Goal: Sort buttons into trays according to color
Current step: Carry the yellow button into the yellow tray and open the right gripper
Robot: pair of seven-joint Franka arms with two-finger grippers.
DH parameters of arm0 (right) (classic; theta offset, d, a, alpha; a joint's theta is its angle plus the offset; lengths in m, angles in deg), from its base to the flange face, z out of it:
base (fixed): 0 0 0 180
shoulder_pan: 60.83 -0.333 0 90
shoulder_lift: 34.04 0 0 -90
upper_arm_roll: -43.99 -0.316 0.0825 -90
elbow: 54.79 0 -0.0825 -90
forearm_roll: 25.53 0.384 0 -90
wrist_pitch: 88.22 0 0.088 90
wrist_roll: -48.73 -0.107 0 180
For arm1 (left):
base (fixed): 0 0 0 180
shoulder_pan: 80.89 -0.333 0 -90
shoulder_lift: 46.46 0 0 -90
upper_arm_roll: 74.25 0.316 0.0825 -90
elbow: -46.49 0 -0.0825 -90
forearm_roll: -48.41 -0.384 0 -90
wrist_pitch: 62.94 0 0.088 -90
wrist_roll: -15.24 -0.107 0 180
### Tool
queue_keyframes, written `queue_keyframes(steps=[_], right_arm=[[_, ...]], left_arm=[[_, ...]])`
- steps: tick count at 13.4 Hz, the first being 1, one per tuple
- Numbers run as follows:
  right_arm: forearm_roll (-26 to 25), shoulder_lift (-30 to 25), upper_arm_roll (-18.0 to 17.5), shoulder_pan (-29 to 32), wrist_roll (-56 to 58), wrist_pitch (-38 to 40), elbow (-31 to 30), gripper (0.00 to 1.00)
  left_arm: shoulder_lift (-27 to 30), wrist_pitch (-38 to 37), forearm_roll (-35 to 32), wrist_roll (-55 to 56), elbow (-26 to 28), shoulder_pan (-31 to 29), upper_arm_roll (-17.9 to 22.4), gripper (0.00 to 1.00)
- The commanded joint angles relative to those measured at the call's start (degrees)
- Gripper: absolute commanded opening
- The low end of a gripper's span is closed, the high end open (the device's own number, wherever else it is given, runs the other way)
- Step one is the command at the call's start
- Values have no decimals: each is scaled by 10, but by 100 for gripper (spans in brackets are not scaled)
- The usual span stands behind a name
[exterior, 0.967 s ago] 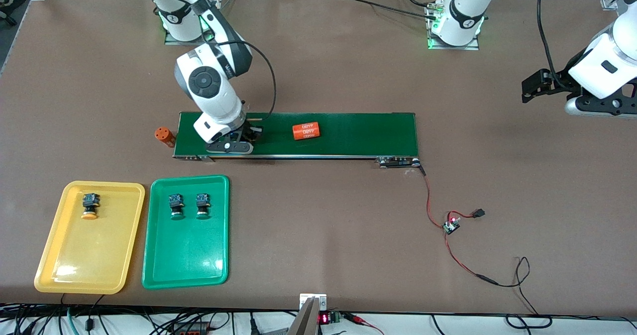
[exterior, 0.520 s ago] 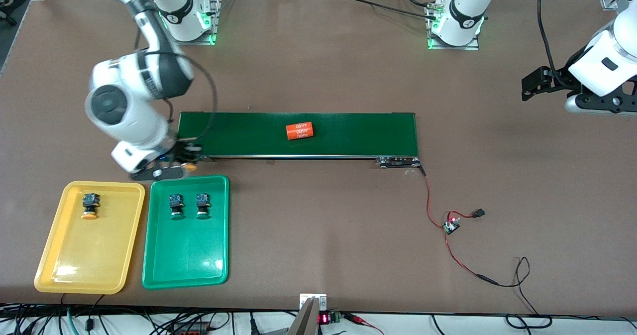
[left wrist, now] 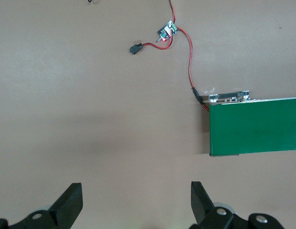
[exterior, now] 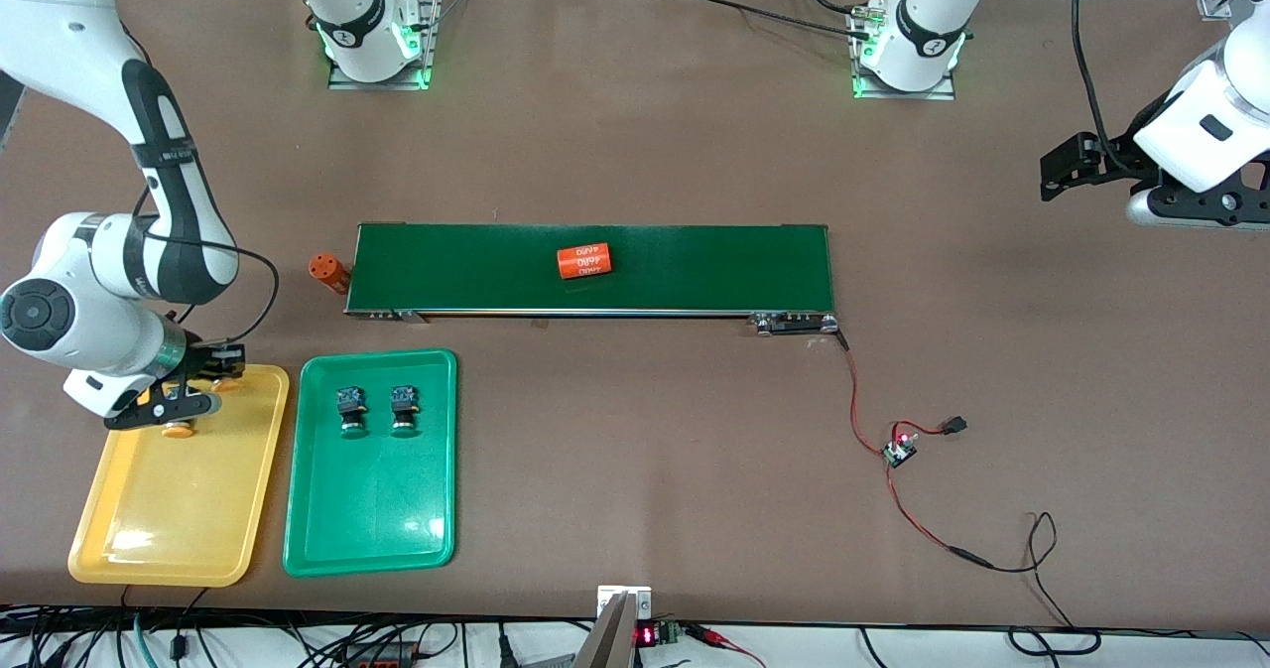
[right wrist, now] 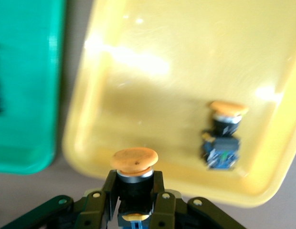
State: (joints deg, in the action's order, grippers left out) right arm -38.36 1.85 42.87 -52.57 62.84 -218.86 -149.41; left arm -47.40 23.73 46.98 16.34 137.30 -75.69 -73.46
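My right gripper [exterior: 218, 368] is shut on an orange-capped button [right wrist: 134, 162] and holds it over the yellow tray's [exterior: 119, 539] edge that lies farthest from the front camera. A second orange-capped button [right wrist: 223, 139] lies in the yellow tray [right wrist: 153, 95], partly hidden under the gripper in the front view [exterior: 179, 432]. Two green-capped buttons [exterior: 349, 412] [exterior: 403, 410] lie side by side in the green tray [exterior: 367, 519]. My left gripper [exterior: 1056, 178] waits open and empty above bare table at the left arm's end; its jaws stand wide apart in the left wrist view [left wrist: 136, 205].
A long dark-green conveyor belt [exterior: 695, 266] carries an orange "4680" cylinder [exterior: 583, 262]. Another orange cylinder [exterior: 327, 271] stands by the belt's end toward the right arm. Red and black wires with a small board [exterior: 901, 447] lie nearer the front camera.
My right gripper has carried the orange-capped button from the belt's end to over the yellow tray. The cylinder on the belt has drifted toward the right arm's end. The left arm has not moved.
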Motion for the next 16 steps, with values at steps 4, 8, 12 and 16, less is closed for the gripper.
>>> queue_keyframes(steps=[4, 8, 12, 16], right_arm=[[-24, 46, 16, 13, 39, -84, 18, 5], [-18, 38, 16, 6, 23, -82, 12, 100], [-15, -1, 16, 1, 27, -69, -13, 100], [22, -132, 12, -59, -109, 107, -41, 100]], left_arm=[[-7, -15, 1, -6, -20, 2, 0, 100], [-7, -16, 1, -6, -20, 2, 0, 100], [-7, -17, 1, -6, -20, 2, 0, 100], [-7, -20, 1, -6, -20, 2, 0, 100]])
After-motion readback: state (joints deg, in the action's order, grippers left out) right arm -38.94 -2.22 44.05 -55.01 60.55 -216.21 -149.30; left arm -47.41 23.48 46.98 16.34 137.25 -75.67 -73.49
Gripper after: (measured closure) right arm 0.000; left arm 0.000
